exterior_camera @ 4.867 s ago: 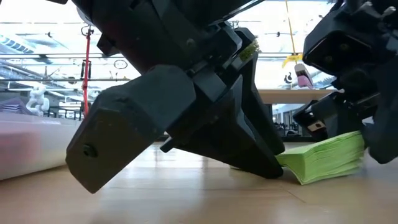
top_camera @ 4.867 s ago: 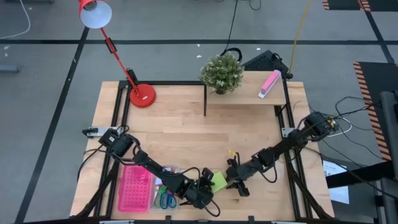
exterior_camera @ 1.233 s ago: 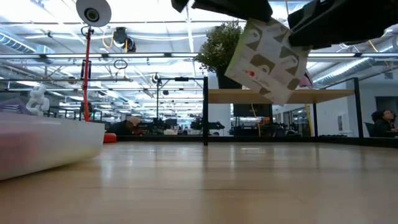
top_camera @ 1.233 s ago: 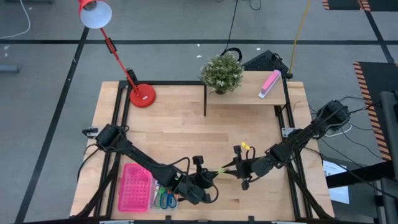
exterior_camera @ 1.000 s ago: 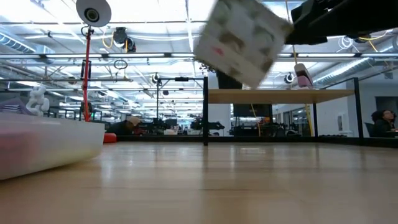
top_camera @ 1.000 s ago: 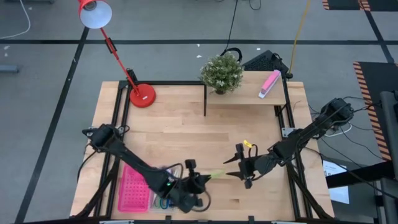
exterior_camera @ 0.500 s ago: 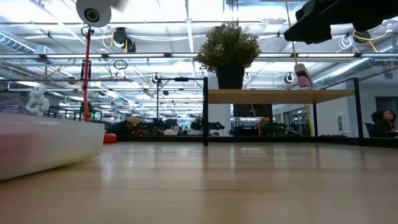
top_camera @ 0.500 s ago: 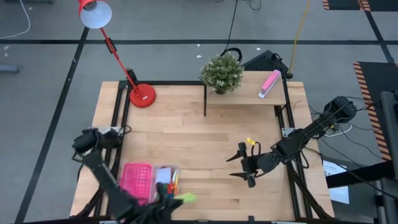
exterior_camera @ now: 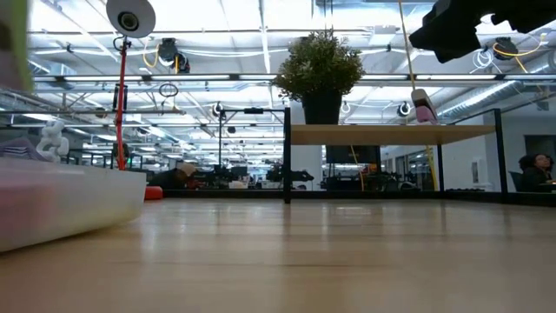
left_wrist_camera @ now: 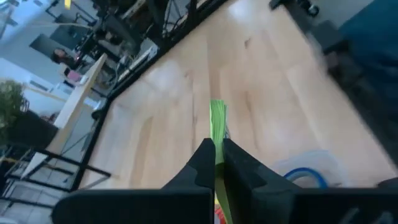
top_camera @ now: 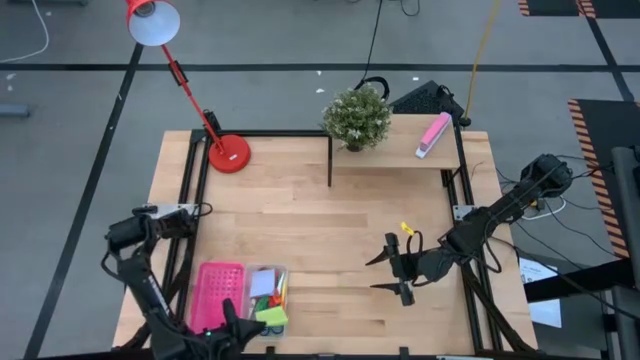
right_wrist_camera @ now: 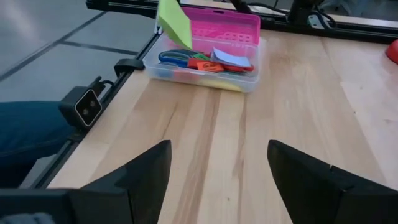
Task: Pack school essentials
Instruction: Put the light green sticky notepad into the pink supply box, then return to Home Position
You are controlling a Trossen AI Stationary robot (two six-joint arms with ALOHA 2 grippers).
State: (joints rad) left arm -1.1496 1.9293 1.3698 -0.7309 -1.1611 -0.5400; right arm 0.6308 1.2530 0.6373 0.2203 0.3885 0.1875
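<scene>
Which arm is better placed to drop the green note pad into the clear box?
Left. Its pincer grips the green note pad above the clear box; the right pincer is open, empty, farther off.

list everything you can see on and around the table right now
note pad: 1, green, held over the box
box: 1, clear, front left, holding scissors, small blocks, a pale-blue pad
tray: 1, pink, left of the box
lamp: 1, red, back left
plant: 1, green, on the shelf
block: 1, pink and white, on the shelf
left hand: shut on the note pad
right hand: open, front right
</scene>
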